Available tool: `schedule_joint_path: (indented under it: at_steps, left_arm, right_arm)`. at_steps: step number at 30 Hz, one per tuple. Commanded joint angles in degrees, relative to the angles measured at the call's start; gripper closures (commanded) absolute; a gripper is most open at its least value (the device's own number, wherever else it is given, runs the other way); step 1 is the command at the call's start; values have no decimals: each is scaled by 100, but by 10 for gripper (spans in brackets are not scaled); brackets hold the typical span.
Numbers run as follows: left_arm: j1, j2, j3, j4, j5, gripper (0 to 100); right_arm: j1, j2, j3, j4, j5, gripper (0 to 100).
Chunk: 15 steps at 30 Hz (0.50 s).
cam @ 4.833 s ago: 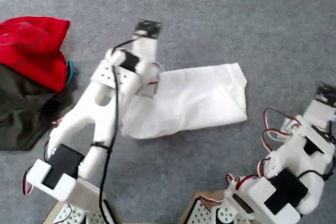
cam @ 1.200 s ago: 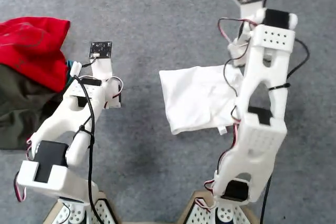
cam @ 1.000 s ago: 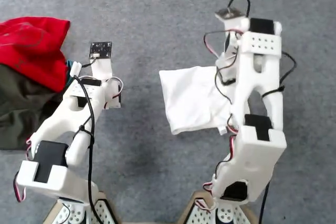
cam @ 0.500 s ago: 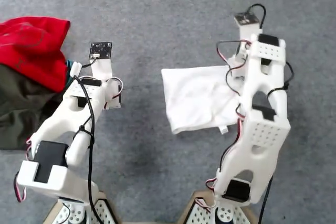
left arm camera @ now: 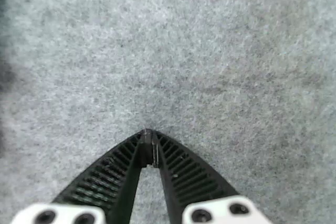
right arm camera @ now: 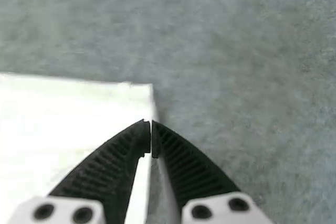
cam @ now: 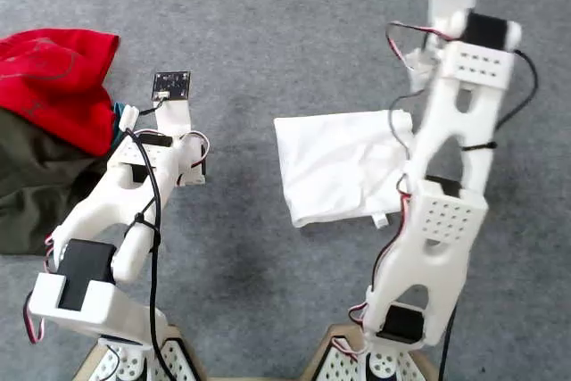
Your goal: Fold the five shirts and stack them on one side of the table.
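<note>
- The white shirt (cam: 335, 167) lies folded into a rough rectangle on the grey bench (cam: 294, 42), about midway across and a little toward the right arm's side
- Its folded surface looks lumpy, and a small tab (cam: 381, 219) sticks out from the edge nearest the arm bases
- The right arm (cam: 446, 211) stretches out over the right-hand part of the white shirt, covering that edge in the high view, with its wrist up near the far side of the bench
- The right claw (right arm camera: 147, 132) is clenched, its ribbed black tips pressed together with nothing between them
- In the right wrist view the claw sits above one edge of the white shirt, close to a corner of the cloth, with bare grey felt beyond; whether the tips touch the fabric cannot be told
- The left arm (cam: 134, 194) is on the left side of the bench, well apart from the white shirt
- The left claw (left arm camera: 148, 140) is also clenched and grasps nothing, pointing at bare grey felt
- At the far left a red shirt (cam: 58, 78) lies crumpled on top of a dark shirt (cam: 36, 185), both unfolded in one heap
- A sliver of teal cloth (cam: 119, 120) peeks out at the heap's edge, just beside the left arm
</note>
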Motion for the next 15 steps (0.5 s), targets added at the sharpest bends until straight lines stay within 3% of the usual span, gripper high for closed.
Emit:
schedule_joint_path:
  at_steps: [1, 7, 15]
  left_arm:
    - [22, -44, -22, 44, 44, 970]
    - [13, -44, -22, 44, 44, 970]
    - [13, -44, -31, 44, 44, 970]
  right_arm:
    - [-308, -435, 57, 246, -70, 984]
    - [-1459, -1859, 3002, 9, 176, 984]
    - [-1591, -2193, 4892, -1187, 281, 984]
